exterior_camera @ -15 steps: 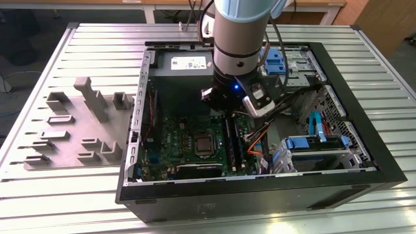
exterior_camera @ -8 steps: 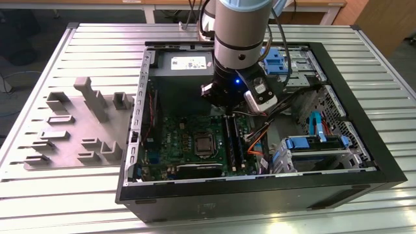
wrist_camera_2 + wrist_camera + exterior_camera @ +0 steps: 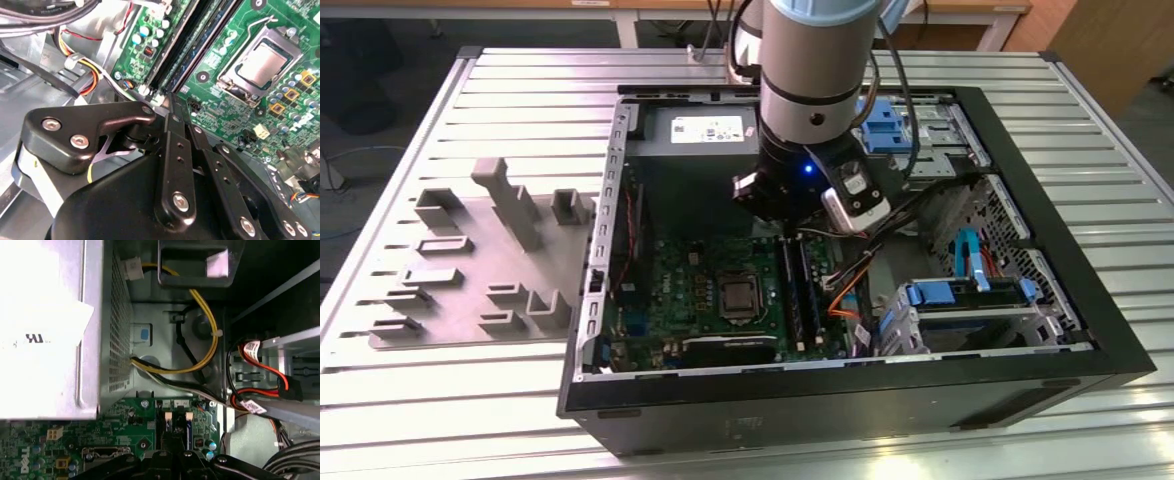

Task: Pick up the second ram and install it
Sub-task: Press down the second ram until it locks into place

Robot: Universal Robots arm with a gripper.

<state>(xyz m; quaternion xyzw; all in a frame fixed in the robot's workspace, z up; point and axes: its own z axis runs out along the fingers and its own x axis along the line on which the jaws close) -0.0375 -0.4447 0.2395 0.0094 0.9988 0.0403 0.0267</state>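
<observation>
Gripper (image 3: 790, 232) low over motherboard (image 3: 707, 290) at frame centre inside open computer case (image 3: 1067, 300), fingers narrowed, holding no ram, memory slots (image 3: 187, 42) beneath.

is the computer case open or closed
Open: the computer case lies on its side with no side panel, exposing the motherboard.
</observation>
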